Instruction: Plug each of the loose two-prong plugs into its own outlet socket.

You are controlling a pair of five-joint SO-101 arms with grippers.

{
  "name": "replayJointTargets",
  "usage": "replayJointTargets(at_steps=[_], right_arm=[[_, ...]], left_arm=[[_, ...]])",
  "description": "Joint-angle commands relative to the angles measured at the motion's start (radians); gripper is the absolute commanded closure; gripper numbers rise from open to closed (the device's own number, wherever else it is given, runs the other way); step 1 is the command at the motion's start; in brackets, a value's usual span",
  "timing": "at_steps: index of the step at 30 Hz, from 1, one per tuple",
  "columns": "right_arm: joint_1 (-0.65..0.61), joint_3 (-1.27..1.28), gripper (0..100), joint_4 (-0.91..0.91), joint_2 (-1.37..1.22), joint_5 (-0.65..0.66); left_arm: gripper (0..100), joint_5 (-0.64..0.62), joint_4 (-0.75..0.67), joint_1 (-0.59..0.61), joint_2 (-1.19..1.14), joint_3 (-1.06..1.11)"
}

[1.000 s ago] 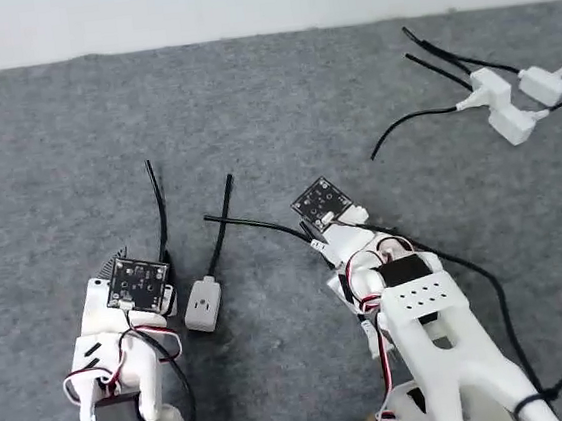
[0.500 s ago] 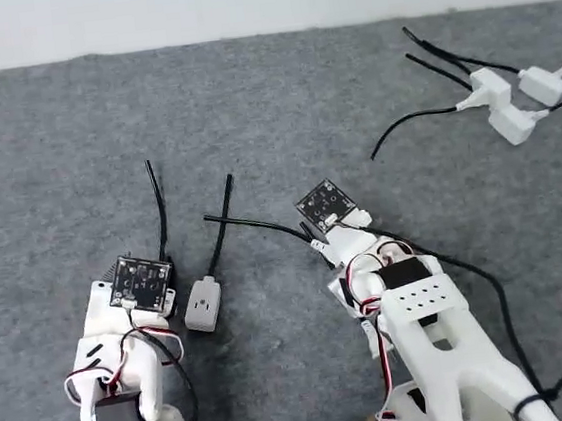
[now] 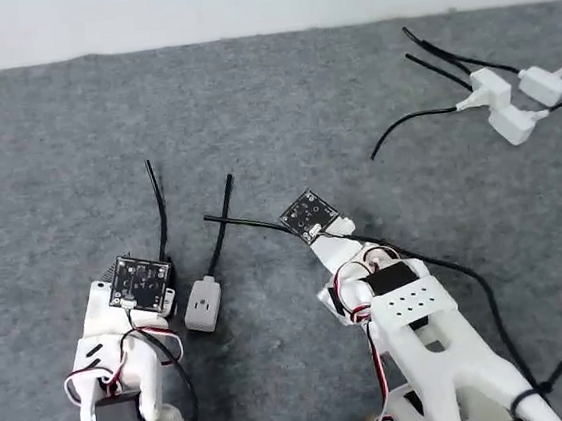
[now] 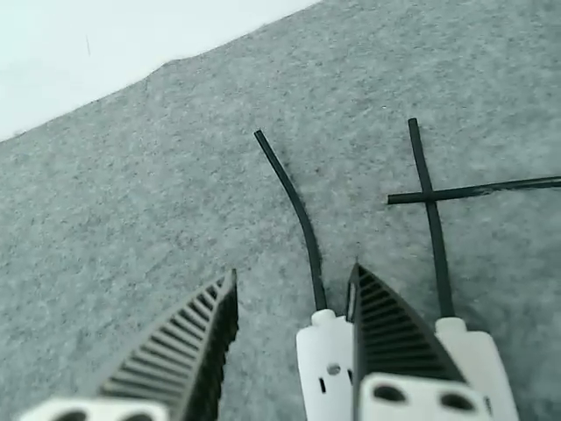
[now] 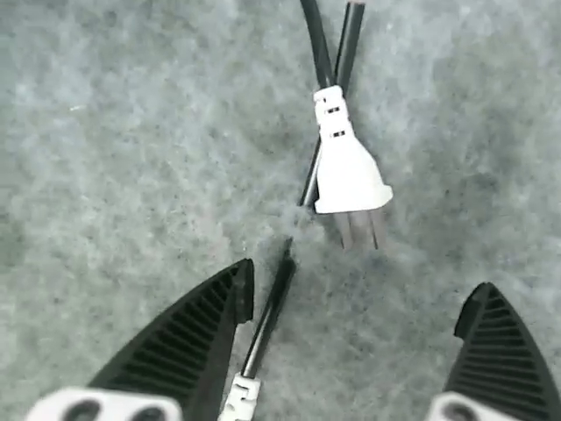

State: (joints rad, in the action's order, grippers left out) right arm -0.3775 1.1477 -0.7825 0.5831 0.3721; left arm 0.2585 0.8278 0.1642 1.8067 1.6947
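Your right gripper [image 5: 364, 281] hangs with jaws spread apart over the gray mat [image 5: 105, 132], a white two-prong plug [image 5: 349, 175] lying just ahead of them, prongs pointing back toward the gripper. Your left gripper [image 4: 294, 274] is also released, one finger just beside a white outlet socket [image 4: 323, 364], a second socket [image 4: 478, 360] on that finger's other side. More white connectors [image 3: 513, 126] cluster well apart at the mat's far right.

The socket [image 3: 202, 305] lies left of the plug [image 5: 349, 175].
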Motion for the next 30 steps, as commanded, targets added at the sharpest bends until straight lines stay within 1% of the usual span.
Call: replayJointTargets(at_steps=[1, 5, 10, 12, 18, 22, 25, 30], right_arm=[[-0.010, -0.011, 65.3, 0.021, -0.002, 0.012], [-0.012, -0.048, 65.3, 0.025, -0.004, 0.115], [-0.012, -0.207, 65.3, -0.028, -0.051, 0.155], [-0.012, -0.284, 65.3, -0.030, -0.142, 0.167], [-0.053, -0.477, 65.3, -0.030, -0.535, 0.167], [-0.079, -0.534, 65.4, -0.047, -0.644, 0.167], [-0.073, -0.546, 70.4, -0.053, -0.647, 0.161], [-0.071, -0.548, 87.9, -0.039, -0.656, 0.161]], left_arm=[[80, 0.009, -0.026, -0.005, 0.014, -0.013], [80, 0.009, -0.028, -0.006, 0.014, -0.013], [80, 0.008, -0.028, -0.006, 0.014, -0.013], [80, 0.008, -0.028, -0.006, 0.014, -0.013], [80, 0.008, -0.028, -0.006, 0.014, -0.013], [80, 0.009, -0.031, -0.006, 0.014, -0.013], [80, 0.009, -0.031, -0.006, 0.014, -0.013], [80, 0.008, -0.028, -0.006, 0.014, -0.013]])
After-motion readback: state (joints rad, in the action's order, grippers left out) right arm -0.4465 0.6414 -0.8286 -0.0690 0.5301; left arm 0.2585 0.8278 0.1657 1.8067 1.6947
